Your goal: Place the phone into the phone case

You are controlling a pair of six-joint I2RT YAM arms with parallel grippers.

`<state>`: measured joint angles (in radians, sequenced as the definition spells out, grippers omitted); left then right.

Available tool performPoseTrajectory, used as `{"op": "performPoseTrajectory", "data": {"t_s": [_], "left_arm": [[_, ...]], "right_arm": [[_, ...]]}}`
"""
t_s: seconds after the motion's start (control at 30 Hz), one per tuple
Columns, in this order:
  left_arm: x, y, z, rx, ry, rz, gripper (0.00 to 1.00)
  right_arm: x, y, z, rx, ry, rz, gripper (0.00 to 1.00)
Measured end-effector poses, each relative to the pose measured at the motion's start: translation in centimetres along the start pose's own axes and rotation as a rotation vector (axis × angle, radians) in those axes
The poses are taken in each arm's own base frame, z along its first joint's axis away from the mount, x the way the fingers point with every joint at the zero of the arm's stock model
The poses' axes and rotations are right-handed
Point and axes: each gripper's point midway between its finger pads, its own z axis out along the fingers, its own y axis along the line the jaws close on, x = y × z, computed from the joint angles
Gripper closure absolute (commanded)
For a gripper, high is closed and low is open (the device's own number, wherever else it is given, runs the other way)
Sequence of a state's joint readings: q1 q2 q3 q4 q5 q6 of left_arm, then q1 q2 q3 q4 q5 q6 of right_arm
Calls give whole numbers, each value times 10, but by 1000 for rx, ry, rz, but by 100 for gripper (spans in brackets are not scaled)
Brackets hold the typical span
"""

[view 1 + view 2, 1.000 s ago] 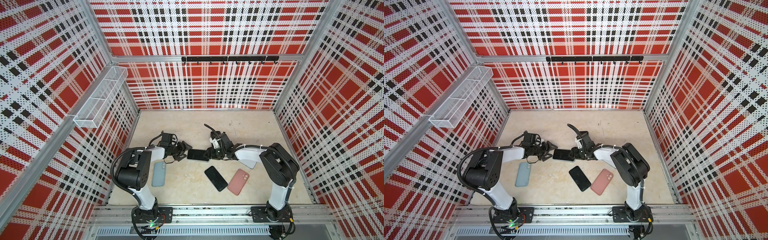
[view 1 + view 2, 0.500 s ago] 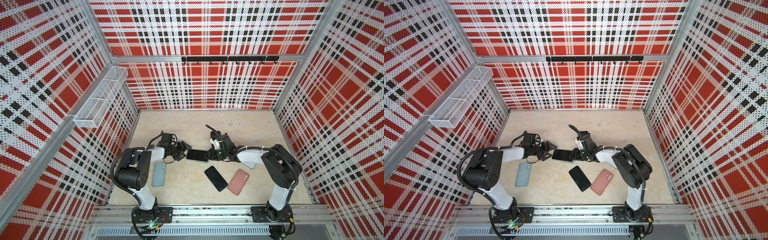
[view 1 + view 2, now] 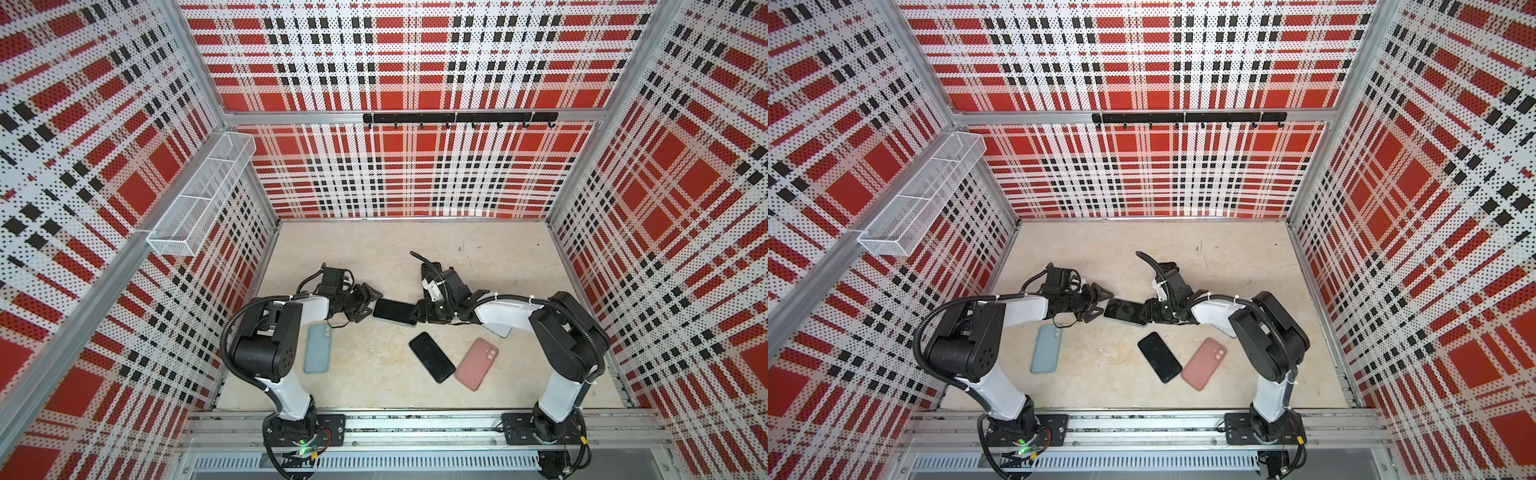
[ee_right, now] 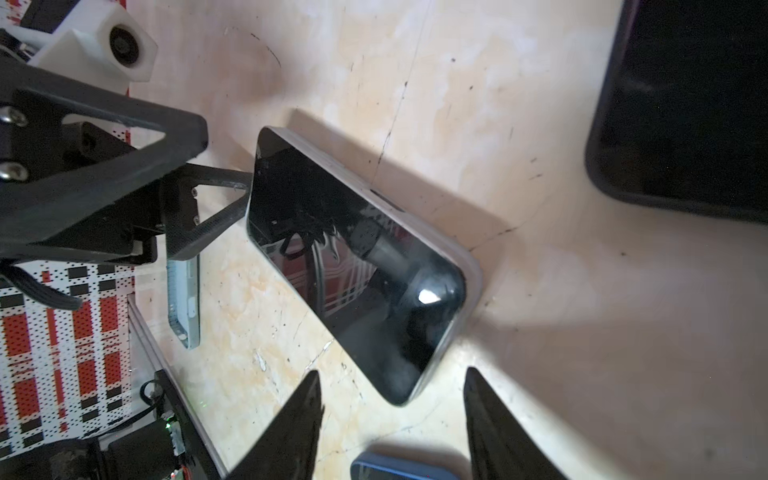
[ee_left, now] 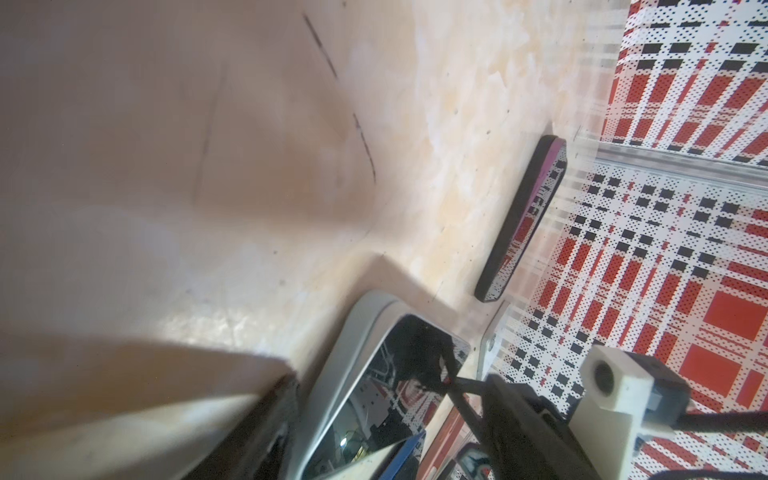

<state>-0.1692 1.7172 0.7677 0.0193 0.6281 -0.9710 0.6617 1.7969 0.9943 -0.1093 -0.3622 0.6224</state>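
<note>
Dusty-pink phone case [image 3: 476, 363] lies nearest the front rail, right of centre on the beige marbled tabletop [image 3: 374, 386], with its camera cutout facing up. Just beside its left edge is a bare black phone [image 3: 431, 356], screen up and lying at an angle. Left of these, a light blue phone case [image 3: 318, 348] lies open side up, close to the left arm. Farther in, mid-table, is the task's phone [image 3: 395, 311], dark screen up, sitting inside a pale grey case [image 4: 436, 237]. Cannot tell whether every corner is seated. The left gripper [image 3: 372, 306] is at the phone's left short end with its jaws spread. In the right wrist view one finger reaches that end, but contact is unclear. The right gripper [image 3: 419, 314] is at the opposite short end, fingers apart on either side of that end and pinching nothing. On the left wall hangs a white wire-mesh basket [image 3: 203, 195]. Farthest back, a black hook rail [image 3: 459, 118] runs along the red plaid rear wall.
</note>
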Motion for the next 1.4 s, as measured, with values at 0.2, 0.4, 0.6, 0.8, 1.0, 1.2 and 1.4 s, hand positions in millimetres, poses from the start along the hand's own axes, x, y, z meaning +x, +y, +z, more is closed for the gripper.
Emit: {"op": "performPoseTrajectory", "data": {"t_s": [0.2,0.4,0.6,0.8,1.0,1.2,1.4], "left_arm": [[3,7,-4,-45,-11,14,33],[5,14,-9,-178,-26,88,32],[5,18,-12,-256,-30,122,32],[1,18,-12,-301,-33,137,31],[-9,14,-7,-371,-29,194,30],[-15,11,1,-458,-16,283,30],[-11,15,5,-580,-2,404,35]], "right_arm": [[-15,6,-10,24,-40,-38,43],[-15,4,-11,42,-40,-42,42],[-19,4,-8,50,-37,-58,42],[-29,6,4,50,-36,-74,43],[-30,5,4,56,-36,-81,43],[-30,4,4,64,-38,-82,43],[-32,1,3,69,-42,-82,43]]}}
